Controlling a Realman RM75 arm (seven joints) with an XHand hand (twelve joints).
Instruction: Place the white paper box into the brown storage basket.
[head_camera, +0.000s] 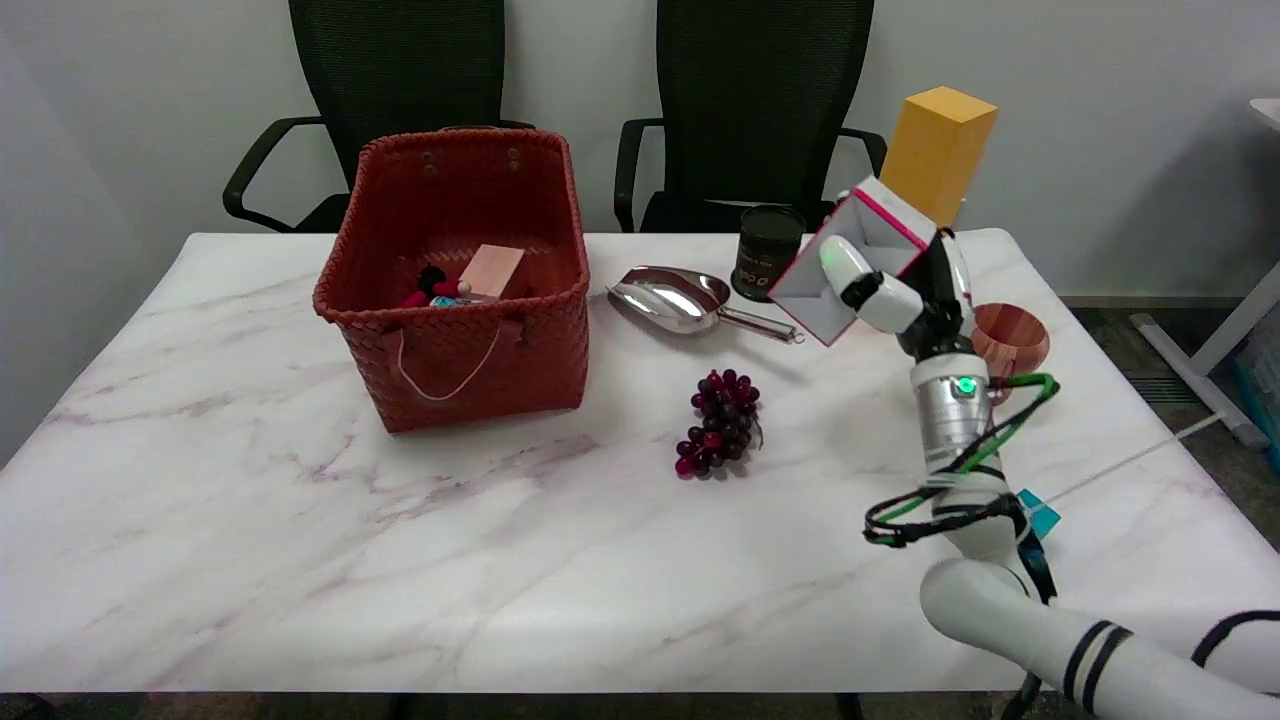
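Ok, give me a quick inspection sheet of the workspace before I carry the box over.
Surface: white marble-patterned table, no spills seen.
Job's things: white paper box with pink edging, lifted off the table, tilted; brown storage basket at left, upright, already holding a pinkish block and small toys.
Clutter: metal scoop, dark can, grape bunch, yellow box, wooden cup; the scoop and grapes lie between box and basket.
Hands: right hand holds the box; left not seen.
Cables: green and black cables looped around the right forearm, loose.
Surroundings: two black office chairs behind the table, grey wall.
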